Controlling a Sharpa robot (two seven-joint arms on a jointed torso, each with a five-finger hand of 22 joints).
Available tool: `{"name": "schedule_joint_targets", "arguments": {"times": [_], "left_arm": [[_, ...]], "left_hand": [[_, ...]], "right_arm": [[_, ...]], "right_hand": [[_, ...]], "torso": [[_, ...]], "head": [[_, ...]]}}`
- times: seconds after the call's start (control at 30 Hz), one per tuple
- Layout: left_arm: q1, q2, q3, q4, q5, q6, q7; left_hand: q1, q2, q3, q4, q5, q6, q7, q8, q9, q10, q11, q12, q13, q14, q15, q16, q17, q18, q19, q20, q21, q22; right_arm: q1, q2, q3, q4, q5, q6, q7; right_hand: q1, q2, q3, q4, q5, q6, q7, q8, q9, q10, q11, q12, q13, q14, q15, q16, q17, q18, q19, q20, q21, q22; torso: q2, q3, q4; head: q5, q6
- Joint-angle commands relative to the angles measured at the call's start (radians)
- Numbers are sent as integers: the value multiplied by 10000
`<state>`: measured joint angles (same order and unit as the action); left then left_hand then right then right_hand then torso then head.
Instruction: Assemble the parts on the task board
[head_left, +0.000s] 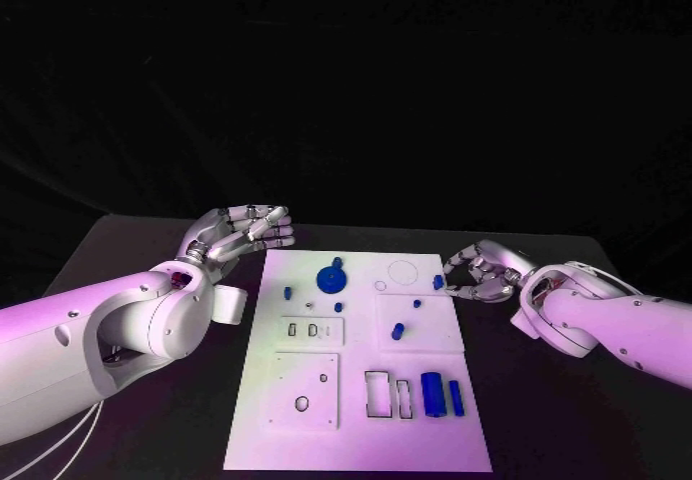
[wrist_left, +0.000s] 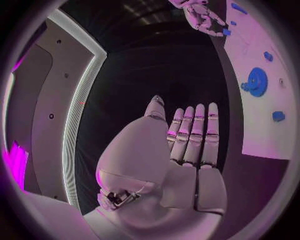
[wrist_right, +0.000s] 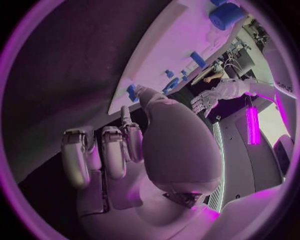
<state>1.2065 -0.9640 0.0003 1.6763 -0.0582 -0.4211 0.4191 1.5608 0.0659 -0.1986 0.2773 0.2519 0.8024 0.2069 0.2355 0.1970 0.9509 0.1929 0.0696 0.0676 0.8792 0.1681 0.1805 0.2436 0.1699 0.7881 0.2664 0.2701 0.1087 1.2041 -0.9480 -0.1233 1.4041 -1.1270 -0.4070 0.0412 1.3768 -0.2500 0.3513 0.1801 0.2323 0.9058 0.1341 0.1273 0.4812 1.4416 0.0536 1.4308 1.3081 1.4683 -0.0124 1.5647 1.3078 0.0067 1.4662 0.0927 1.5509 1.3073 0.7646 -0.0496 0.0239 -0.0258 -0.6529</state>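
Nearest on the task board (head_left: 289, 445), two blue cylinders (head_left: 433, 392) are seen lying, judged light, stiff and smooth, best pinched across their sides. Further off, a small blue part (head_left: 438, 282) is just beyond the right hand's fingertips at the board's right edge. The left hand (head_left: 242, 235) is held empty, fingers loosely spread, beyond the far left corner.

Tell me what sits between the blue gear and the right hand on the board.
In the head view, a thin ring outline on the task board lies between the blue gear and the right hand.
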Motion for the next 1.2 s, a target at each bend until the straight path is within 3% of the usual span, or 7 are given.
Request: {"name": "schedule_joint_targets", "arguments": {"times": [0.03, 0.7, 0.97, 1.2], "left_arm": [[6, 24, 8, 26, 13, 169, 114], [8, 4, 8, 50, 13, 157, 92], [8, 1, 8, 52, 13, 153, 82], [8, -7, 8, 57, 13, 151, 78]], "left_hand": [[55, 75, -32, -1, -35, -56, 251, -47, 11, -53, -12, -39, -6, -59, -22, -59, 11, 85, 58, 31, -53, -17], [89, 83, -47, -12, -32, -47, 244, -44, 24, -50, -19, -34, -4, -60, -25, -73, 26, 87, 58, 30, -60, -27], [95, 88, -55, -11, -33, -48, 247, -46, 28, -51, -17, -34, -4, -63, -24, -81, 31, 87, 57, 30, -63, -31], [95, 88, -55, -11, -33, -48, 247, -46, 28, -51, -17, -34, -4, -63, -24, -81, 31, 87, 57, 30, -63, -31]], "right_arm": [[-56, 88, -3, -12, 1, -21, 93], [-117, 350, -1, -199, 12, -86, 61], [-117, 409, 0, -239, 39, -106, 40], [-115, 457, 1, -297, 42, -102, 7]], "right_hand": [[131, 25, 111, -45, 59, 35, 73, 16, -24, 14, 73, 20, 1205, 1025, 69, 61, 2630, -20, 927, 81, 42, 2535], [155, 213, 616, -160, 8, 318, 87, 91, -91, 117, 83, 128, 1302, 1025, 84, 61, 2630, -39, 975, 113, 104, 2576], [20, 312, 979, -237, -31, 699, 6, 224, -102, 175, 21, 191, 1356, 1025, 43, 61, 2630, -50, 1004, 92, 143, 2601], [-57, 270, 1012, -251, -98, 733, -7, 226, -112, 178, 10, 194, 1358, 1025, 29, 61, 2630, -51, 1005, 80, 144, 2602]], "torso": [[7, 4, 7], [-6, 5, 8], [-9, 12, -5], [-4, 16, 0]], "head": [[40, 25], [59, -8], [72, -17], [76, -32]]}}
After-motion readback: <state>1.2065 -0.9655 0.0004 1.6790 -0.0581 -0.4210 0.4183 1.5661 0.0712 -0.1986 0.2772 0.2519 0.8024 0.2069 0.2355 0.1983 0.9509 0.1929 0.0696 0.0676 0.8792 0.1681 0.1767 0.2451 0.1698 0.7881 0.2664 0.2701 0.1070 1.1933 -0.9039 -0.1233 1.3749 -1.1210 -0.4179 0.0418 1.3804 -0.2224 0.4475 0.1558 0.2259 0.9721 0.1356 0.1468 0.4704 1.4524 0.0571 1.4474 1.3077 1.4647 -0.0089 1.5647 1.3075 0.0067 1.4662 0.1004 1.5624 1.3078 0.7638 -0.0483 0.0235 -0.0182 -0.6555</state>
